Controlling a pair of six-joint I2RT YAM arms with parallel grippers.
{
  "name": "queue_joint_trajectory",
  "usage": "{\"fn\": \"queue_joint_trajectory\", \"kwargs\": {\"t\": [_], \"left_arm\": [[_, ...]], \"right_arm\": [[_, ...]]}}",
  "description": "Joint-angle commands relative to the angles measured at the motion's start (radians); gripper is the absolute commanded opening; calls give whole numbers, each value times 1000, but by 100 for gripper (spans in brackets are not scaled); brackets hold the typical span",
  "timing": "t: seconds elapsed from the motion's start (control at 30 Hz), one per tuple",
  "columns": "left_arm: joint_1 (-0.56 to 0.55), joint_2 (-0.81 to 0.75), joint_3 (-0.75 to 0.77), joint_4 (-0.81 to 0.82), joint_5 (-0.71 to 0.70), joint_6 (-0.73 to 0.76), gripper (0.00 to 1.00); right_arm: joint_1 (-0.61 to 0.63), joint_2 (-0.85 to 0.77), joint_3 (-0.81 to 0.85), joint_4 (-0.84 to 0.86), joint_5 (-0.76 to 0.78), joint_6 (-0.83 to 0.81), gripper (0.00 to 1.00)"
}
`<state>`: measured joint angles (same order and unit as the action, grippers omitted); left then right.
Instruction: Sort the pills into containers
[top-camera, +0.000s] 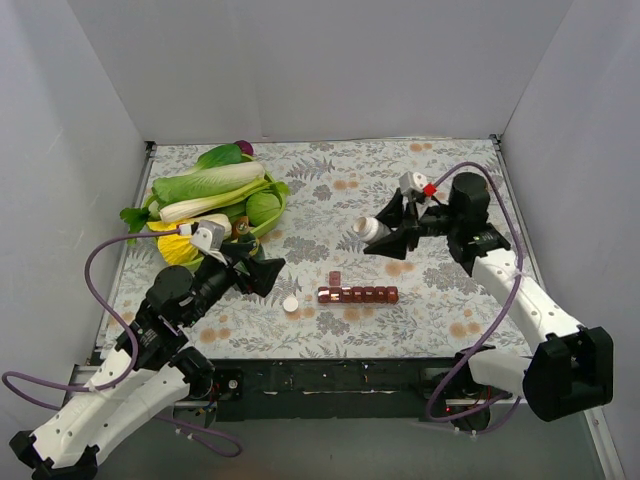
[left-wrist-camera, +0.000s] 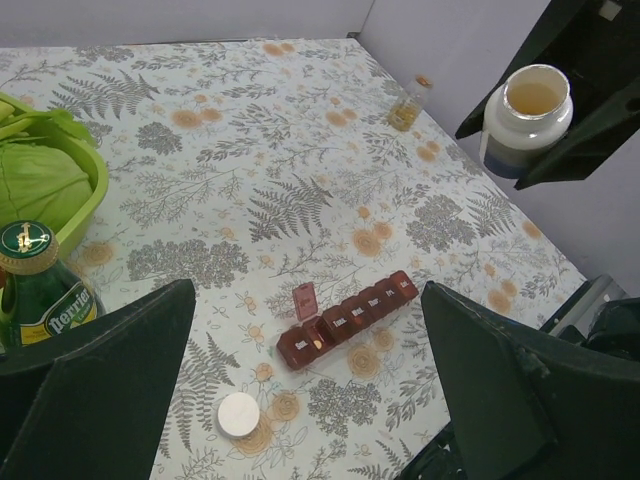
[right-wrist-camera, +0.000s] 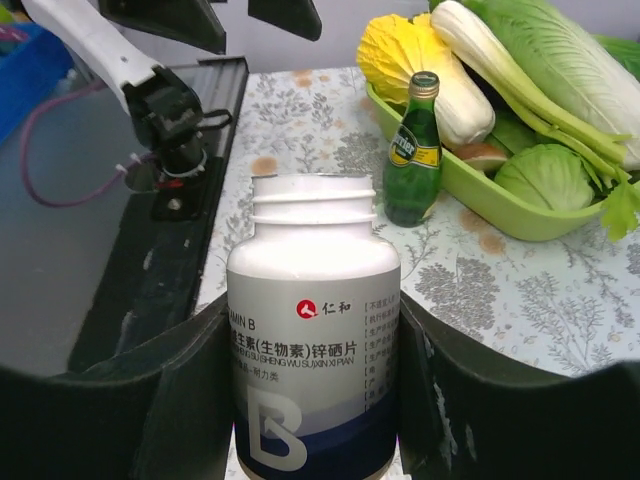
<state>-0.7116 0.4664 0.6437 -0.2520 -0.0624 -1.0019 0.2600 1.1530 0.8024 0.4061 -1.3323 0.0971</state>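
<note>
The dark red-brown pill organizer (top-camera: 358, 294) lies on the flowered cloth at the centre front. Its second compartment's lid (left-wrist-camera: 305, 300) stands open, and one small pill (left-wrist-camera: 316, 344) lies inside. My right gripper (top-camera: 385, 235) is shut on an uncapped white and blue vitamin bottle (right-wrist-camera: 312, 350). It holds the bottle tilted in the air, behind and above the organizer. The bottle also shows in the left wrist view (left-wrist-camera: 527, 120). The bottle's white cap (top-camera: 291, 304) lies left of the organizer. My left gripper (top-camera: 262, 275) is open and empty, hovering left of the organizer (left-wrist-camera: 348, 320).
A green basket (top-camera: 268, 222) of leafy vegetables and a cabbage stands at the back left. A dark green glass bottle (right-wrist-camera: 413, 150) stands beside it. A small amber thing (left-wrist-camera: 408, 105) stands near the far right wall. White walls enclose the table.
</note>
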Motion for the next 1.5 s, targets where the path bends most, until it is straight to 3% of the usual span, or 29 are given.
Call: {"fn": "queue_joint_trajectory", "kwargs": {"t": [0.0, 0.13, 0.47, 1.13, 1.47], "left_arm": [[3, -15, -19, 11, 7, 16, 98], [3, -21, -26, 13, 9, 19, 98], [3, -45, -52, 11, 3, 20, 98], [3, -94, -85, -12, -8, 19, 98], [3, -118, -92, -21, -14, 16, 98]], "right_arm": [[131, 7, 129, -773, 242, -740, 7], [231, -15, 69, -786, 410, -839, 7], [340, 45, 6, -816, 596, -976, 6], [509, 284, 86, -852, 956, -975, 5], [542, 326, 127, -879, 1032, -958, 5]]}}
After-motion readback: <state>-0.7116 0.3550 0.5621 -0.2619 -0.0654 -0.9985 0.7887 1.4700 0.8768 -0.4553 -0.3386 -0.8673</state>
